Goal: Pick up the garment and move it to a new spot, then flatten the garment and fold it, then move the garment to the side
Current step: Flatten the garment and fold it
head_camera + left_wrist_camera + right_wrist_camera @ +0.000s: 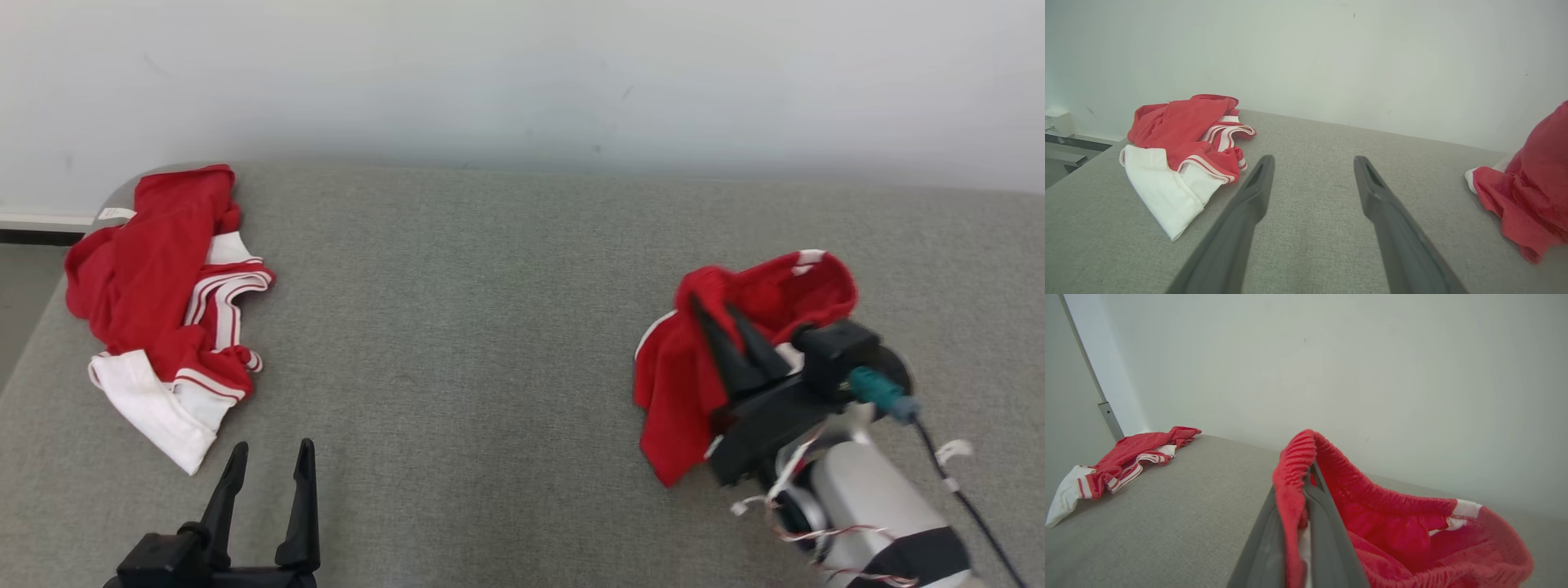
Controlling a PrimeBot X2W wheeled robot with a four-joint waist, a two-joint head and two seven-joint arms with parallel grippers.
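A red garment (767,286) with an elastic waistband and white trim hangs bunched at the right, lifted a little off the grey fabric surface (490,327). My right gripper (714,309) is shut on its waistband, which drapes over the fingertips in the right wrist view, garment (1392,514) around the gripper (1309,473). My left gripper (273,449) stands open at the lower left with nothing between its fingers, well above the surface. In the left wrist view the left gripper (1312,163) points at bare fabric, with the held garment (1527,183) at the right edge.
A second crumpled red and white garment (155,278) lies at the far left corner of the surface, also seen as the left pile (1184,126) (1126,453). A pale wall (522,73) backs the surface. The surface's left edge drops off beside that pile.
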